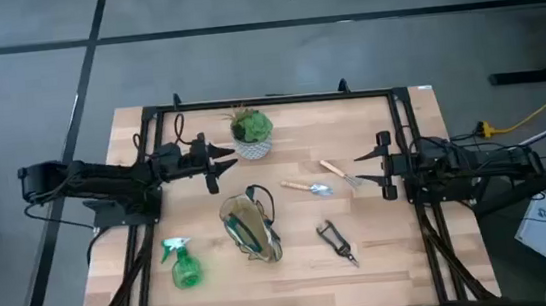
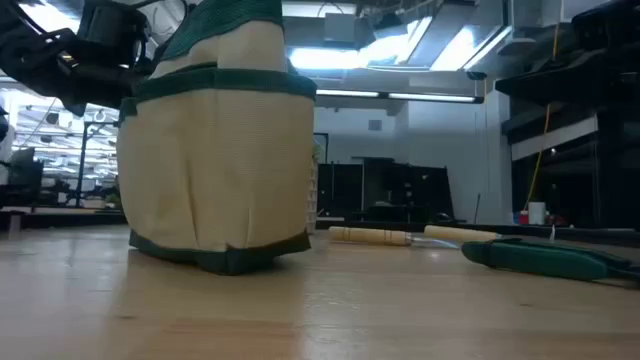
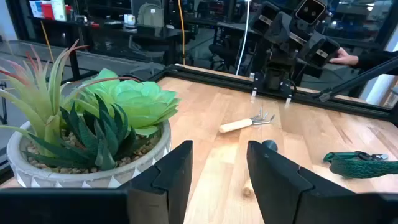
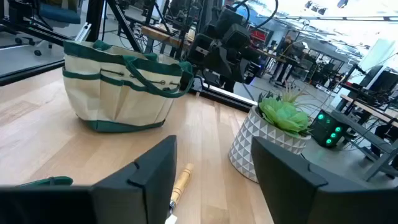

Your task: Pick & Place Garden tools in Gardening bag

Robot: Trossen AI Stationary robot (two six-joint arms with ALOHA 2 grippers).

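Observation:
The tan gardening bag (image 1: 250,227) with green trim stands upright on its base mid-table; it also shows in the low view (image 2: 220,150) and the right wrist view (image 4: 124,87). A fork (image 1: 342,173) and a trowel (image 1: 306,187) with wooden handles lie flat to its right. The pruner (image 1: 337,242) lies at the near right, and the green spray bottle (image 1: 183,264) lies at the near left. My left gripper (image 1: 219,163) is open and empty beside the potted plant (image 3: 93,124). My right gripper (image 1: 370,169) is open and empty just right of the fork (image 4: 180,182).
The potted plant in its white pot (image 1: 251,135) stands at the far middle, right next to my left gripper. A black frame (image 1: 268,100) runs round the table's edges. Bare wood lies between the bag and the near edge (image 1: 286,282).

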